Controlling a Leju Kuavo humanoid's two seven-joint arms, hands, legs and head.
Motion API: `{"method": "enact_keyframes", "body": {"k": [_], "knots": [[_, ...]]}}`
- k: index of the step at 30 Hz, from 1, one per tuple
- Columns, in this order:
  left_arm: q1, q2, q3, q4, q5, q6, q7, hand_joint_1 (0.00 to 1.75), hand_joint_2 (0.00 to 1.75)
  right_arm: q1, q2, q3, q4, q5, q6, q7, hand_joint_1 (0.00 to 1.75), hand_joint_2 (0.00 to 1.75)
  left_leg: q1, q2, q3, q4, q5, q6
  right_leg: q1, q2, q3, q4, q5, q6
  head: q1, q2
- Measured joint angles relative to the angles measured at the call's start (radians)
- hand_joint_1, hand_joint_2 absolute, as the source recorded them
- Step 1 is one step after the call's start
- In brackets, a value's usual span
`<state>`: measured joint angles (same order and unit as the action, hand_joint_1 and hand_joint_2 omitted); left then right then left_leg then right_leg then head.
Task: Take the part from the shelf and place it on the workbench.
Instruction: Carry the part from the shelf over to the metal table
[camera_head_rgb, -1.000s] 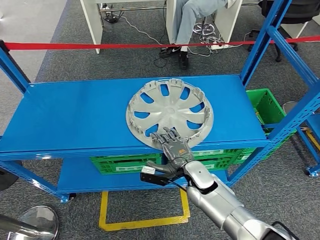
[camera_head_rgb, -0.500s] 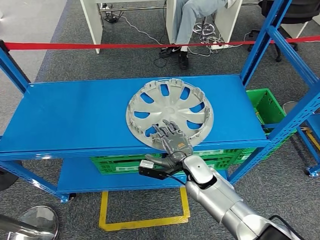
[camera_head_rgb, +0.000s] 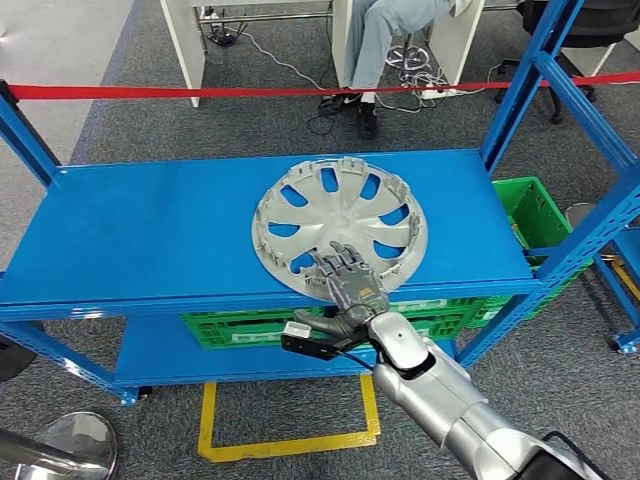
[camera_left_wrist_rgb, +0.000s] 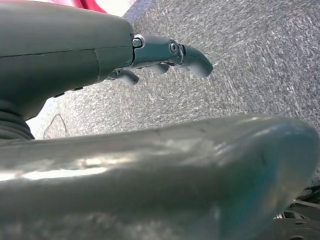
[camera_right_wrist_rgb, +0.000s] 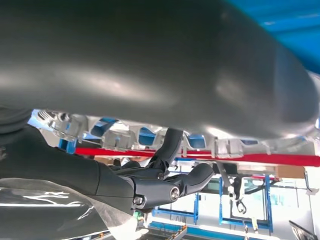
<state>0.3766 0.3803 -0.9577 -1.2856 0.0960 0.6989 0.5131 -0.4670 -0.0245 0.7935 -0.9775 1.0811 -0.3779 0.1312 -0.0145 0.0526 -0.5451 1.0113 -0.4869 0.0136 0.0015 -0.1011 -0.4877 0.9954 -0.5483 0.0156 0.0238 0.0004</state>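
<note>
A silver hubcap (camera_head_rgb: 340, 225) lies flat on the top board of the blue shelf (camera_head_rgb: 151, 230), right of its middle. My right hand (camera_head_rgb: 351, 290) reaches in from below, its fingers spread flat over the hubcap's near rim and its thumb down at the shelf's front edge. In the right wrist view the hubcap's rim (camera_right_wrist_rgb: 124, 132) runs between the thick thumb and the dark fingers (camera_right_wrist_rgb: 188, 180), with a gap showing, so nothing is gripped. My left hand (camera_left_wrist_rgb: 94, 55) hangs over grey carpet, its fingers loosely extended and holding nothing.
Green crates (camera_head_rgb: 423, 320) sit on the lower board, and another green crate (camera_head_rgb: 536, 210) stands to the right. Blue uprights (camera_head_rgb: 528, 80) frame the shelf's right end. A red barrier tape (camera_head_rgb: 226, 92) crosses behind, with a seated person (camera_head_rgb: 377, 40) beyond it. Yellow floor marking (camera_head_rgb: 287, 445) lies below.
My right hand has crept a little farther onto the hubcap's near rim. The hubcap has not moved.
</note>
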Motion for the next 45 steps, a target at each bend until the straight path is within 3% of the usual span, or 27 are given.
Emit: {"method": "enact_keyframes", "body": {"k": [19, 23, 45], "knots": [[0.014, -0.004, 0.004, 0.000, -0.036, 0.000, 0.035, 0.00, 0.00, 0.032, -0.010, -0.025, 0.066, 0.008, -0.019, 0.009, 0.00, 0.00, 0.000, 0.000, 0.000, 0.000, 0.000, 0.000, 0.000, 0.000, 0.000, 0.000, 0.000, 0.000, 0.000, 0.000], [0.014, -0.004, 0.004, 0.000, -0.036, 0.000, 0.036, 0.00, 0.00, 0.032, -0.011, -0.033, 0.075, 0.008, -0.024, 0.009, 0.00, 1.75, 0.000, 0.000, 0.000, 0.000, 0.000, 0.000, 0.000, 0.000, 0.000, 0.000, 0.000, 0.000, 0.000, 0.000], [0.013, -0.004, 0.004, 0.000, -0.025, 0.000, 0.031, 0.00, 0.00, 0.035, -0.012, -0.041, 0.098, 0.038, -0.054, -0.006, 0.00, 1.75, 0.000, 0.000, 0.001, 0.000, 0.000, 0.000, 0.000, 0.000, 0.000, 0.000, 0.000, 0.000, 0.000, 0.000]]}}
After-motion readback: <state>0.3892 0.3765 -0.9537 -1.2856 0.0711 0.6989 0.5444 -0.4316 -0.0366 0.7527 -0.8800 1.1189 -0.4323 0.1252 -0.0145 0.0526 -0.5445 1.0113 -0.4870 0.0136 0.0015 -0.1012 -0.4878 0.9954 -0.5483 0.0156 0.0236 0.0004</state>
